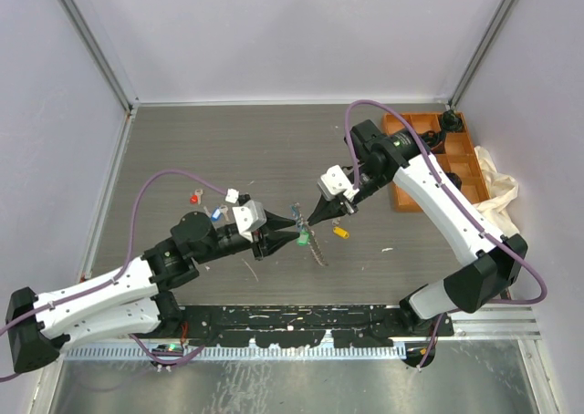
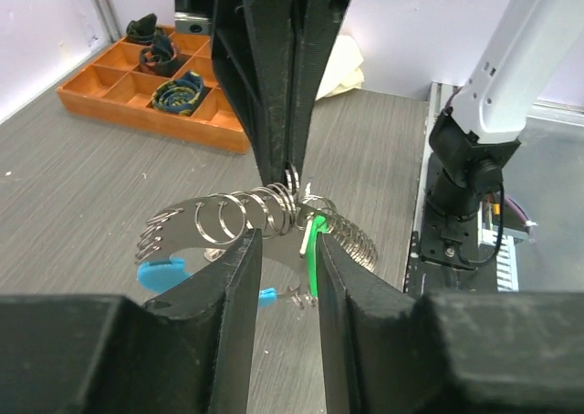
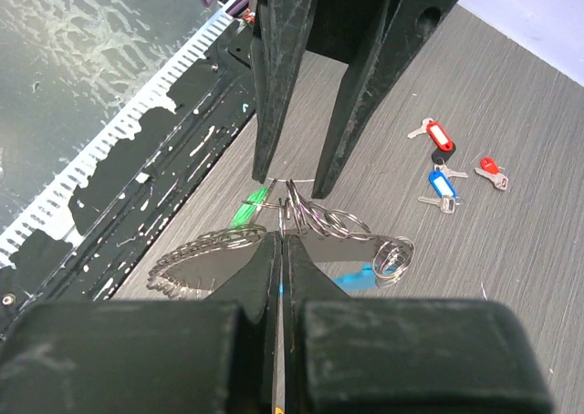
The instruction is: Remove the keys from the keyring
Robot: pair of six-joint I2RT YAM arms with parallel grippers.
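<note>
**Keyring caught between both grippers at mid-surface**

The keyring (image 2: 228, 221) sits between my two arms. My right gripper (image 3: 281, 243) is pinched tight on one of its rings, with no gap between the fingers. My left gripper (image 2: 285, 250) is narrowly parted, with a finger on either side of the green key (image 2: 315, 248). I can't tell whether either finger touches it.

In the top view, a yellow key (image 1: 340, 232) lies on the surface (image 1: 274, 150) just beside the keyring at 3 o'clock. The loose keys (image 3: 441, 184) lie at 9 to 10 o'clock, close to my left arm. An orange tray (image 1: 438, 154) stands well apart at 2 o'clock, with a crumpled cloth (image 1: 497, 188) against its far side.

From above, the keyring is only a thin sliver. The left wrist view shows its rings fanned out in a row, with a light-blue piece (image 2: 162, 273) below them and dark coiled things in the tray's compartments. The right wrist view shows four loose keys, two red, one blue and one black, whereas from above I make out only one red and one blue.
</note>
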